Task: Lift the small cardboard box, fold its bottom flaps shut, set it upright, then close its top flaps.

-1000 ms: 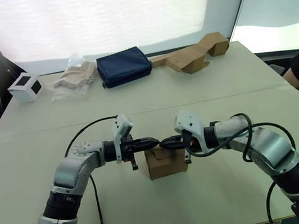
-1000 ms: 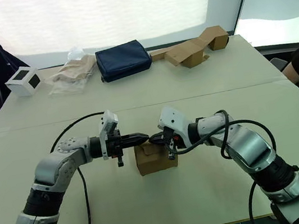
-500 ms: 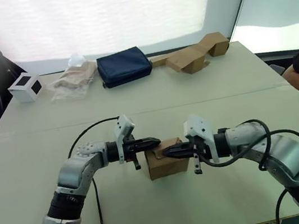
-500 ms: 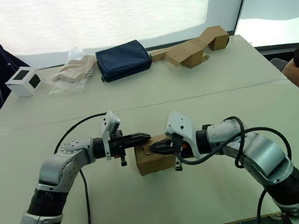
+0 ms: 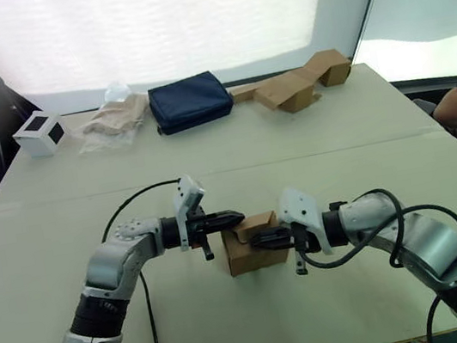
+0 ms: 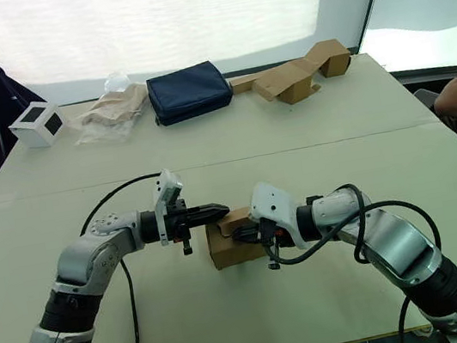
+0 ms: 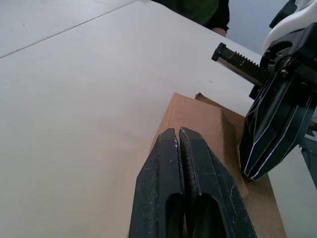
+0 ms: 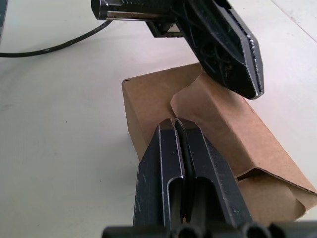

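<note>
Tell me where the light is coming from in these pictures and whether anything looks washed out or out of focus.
Left eye view: light comes from the bright blown-out window behind the table, leaving soft shadows under the small cardboard box. Left wrist view: the left gripper is sharp; the background is about as sharp. Right wrist view: the right gripper and box are clear.

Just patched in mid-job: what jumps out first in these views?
The small cardboard box sits on the near part of the table, with the left gripper and right gripper meeting over it, both with fingers shut. Along the far edge lie a dark blue pouch and a bent cardboard piece.
</note>
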`<action>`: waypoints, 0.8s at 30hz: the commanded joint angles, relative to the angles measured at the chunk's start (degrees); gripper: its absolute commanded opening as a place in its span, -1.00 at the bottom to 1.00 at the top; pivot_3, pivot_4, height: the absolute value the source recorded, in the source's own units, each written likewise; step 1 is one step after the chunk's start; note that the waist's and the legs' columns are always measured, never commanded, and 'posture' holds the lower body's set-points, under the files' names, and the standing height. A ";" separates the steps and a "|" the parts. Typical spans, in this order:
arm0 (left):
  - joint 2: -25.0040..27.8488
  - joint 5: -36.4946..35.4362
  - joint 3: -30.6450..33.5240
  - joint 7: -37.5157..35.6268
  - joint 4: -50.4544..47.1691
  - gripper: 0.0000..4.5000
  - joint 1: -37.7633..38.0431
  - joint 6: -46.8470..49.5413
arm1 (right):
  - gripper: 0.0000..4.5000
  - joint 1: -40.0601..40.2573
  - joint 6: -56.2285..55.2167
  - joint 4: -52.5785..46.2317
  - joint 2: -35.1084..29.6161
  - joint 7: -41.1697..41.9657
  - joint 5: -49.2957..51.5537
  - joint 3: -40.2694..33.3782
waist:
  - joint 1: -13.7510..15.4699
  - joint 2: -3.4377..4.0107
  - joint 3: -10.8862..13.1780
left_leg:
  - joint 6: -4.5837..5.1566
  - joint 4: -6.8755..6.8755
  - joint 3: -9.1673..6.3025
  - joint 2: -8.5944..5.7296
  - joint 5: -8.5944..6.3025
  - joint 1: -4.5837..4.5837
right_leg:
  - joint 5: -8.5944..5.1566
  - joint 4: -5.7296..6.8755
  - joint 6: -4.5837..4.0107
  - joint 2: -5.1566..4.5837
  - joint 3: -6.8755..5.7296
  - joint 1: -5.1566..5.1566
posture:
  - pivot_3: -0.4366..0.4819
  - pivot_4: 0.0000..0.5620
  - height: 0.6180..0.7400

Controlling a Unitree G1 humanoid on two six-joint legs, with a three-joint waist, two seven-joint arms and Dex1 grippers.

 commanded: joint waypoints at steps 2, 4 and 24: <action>0.08 -1.08 0.92 -0.13 -1.95 -0.96 -0.03 0.14 | -1.00 -0.60 -1.67 0.66 -0.27 -0.20 -2.54 0.76 | 0.01 0.00 0.00 | 0.00 0.00 0.00 0.00 0.00 0.00 | 0.00 0.00 0.00 0.00 0.00 0.00 | -0.05 -0.47 1.00; 0.12 -1.19 0.85 -0.11 -1.97 -0.96 -0.12 0.22 | -1.00 -0.71 -1.93 0.96 -0.04 -0.23 -2.98 0.78 | 0.02 0.00 0.00 | 0.00 0.00 0.00 0.00 0.00 0.00 | 0.00 0.00 0.00 0.00 0.00 0.00 | -0.05 -0.47 1.00; 2.63 3.30 -2.73 -1.93 -4.36 -0.96 0.05 -4.15 | -1.00 -2.85 3.32 -1.70 0.85 1.03 3.69 -4.63 | -0.02 0.00 0.00 | 0.00 0.00 0.00 0.00 0.00 0.00 | 0.00 0.00 0.00 0.00 0.00 0.00 | -0.05 -0.47 1.00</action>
